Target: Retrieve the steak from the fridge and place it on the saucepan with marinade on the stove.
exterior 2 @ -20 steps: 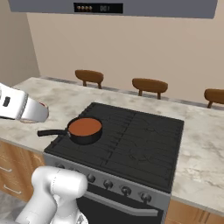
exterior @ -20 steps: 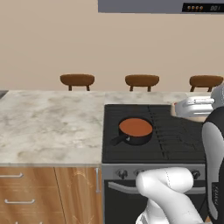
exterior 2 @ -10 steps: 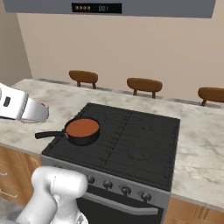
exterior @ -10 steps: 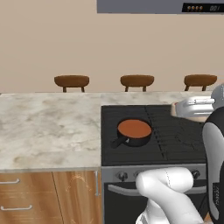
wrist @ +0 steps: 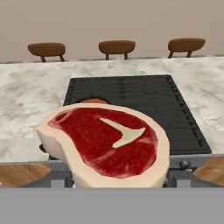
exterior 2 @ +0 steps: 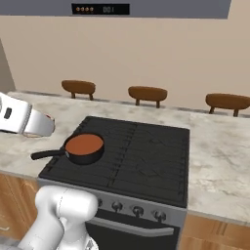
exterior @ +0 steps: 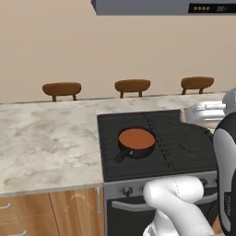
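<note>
Since the earlier frames the whole scene is sliding sideways in both base views, so the base is driving along the stove (exterior 2: pixel 122 156); the things themselves are not moving. Nearest, in the hand view, the steak (wrist: pixel 105 142) is sitting flat across the claw (wrist: pixel 118 177), whose jaws are standing wide and pinching the slab by its edges, presumably so it is travelling level. Just beyond its far edge, the marinade (wrist: pixel 93 101) is peeking out. On the front left grate the saucepan (exterior: pixel 136 142) is waiting, handle pointing toward the front left. The marbled counter (exterior: pixel 46 143) is flanking the cooktop. Farthest, three brown stools (exterior 2: pixel 147 93) are lining the wall. Judged: carrying phase, placement not yet done.
</note>
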Robot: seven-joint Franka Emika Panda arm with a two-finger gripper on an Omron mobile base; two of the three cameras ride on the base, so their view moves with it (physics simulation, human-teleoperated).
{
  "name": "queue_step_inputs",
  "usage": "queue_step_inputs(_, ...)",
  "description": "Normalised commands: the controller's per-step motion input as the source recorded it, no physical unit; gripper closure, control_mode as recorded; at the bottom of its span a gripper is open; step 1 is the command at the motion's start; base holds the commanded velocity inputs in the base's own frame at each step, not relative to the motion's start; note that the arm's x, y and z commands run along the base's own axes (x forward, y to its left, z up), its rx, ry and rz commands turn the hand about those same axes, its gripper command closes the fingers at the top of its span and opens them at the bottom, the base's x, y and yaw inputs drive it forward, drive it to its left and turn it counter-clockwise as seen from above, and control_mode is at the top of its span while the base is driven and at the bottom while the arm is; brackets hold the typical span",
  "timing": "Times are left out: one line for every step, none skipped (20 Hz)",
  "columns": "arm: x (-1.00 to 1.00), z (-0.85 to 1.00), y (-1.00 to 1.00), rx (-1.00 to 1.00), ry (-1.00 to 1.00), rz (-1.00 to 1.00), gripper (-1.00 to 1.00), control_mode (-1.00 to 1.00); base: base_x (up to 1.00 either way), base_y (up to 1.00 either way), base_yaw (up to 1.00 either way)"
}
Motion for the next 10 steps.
queue_step_inputs(0.00,0.00,0.00,0.00,0.00,0.00,1.00,1.00,0.26,0.24,-0.19)
queue_step_inputs(0.00,0.00,0.00,0.00,0.00,0.00,1.00,1.00,0.31,0.30,-0.15)
queue_step_inputs(0.00,0.00,0.00,0.00,0.00,0.00,1.00,1.00,0.43,0.29,-0.04)
queue_step_inputs(0.00,0.00,0.00,0.00,0.00,0.00,1.00,1.00,0.49,0.29,0.00)
queue_step_inputs(0.59,-0.49,0.31,0.00,0.06,0.00,1.00,-1.00,0.00,0.00,0.00)
queue_step_inputs(0.74,-0.50,0.31,0.00,0.09,0.00,1.00,-1.00,0.00,0.00,0.00)
queue_step_inputs(0.91,-0.60,0.34,0.00,0.12,0.00,1.00,-1.00,0.00,0.00,0.00)
queue_step_inputs(1.00,-0.68,0.44,0.00,0.13,0.06,1.00,-1.00,0.00,0.00,0.00)
queue_step_inputs(1.00,-0.71,0.41,0.00,0.13,0.10,1.00,-1.00,0.00,0.00,0.00)
queue_step_inputs(1.00,-0.71,0.41,0.00,0.14,0.10,1.00,-1.00,0.00,0.00,0.00)
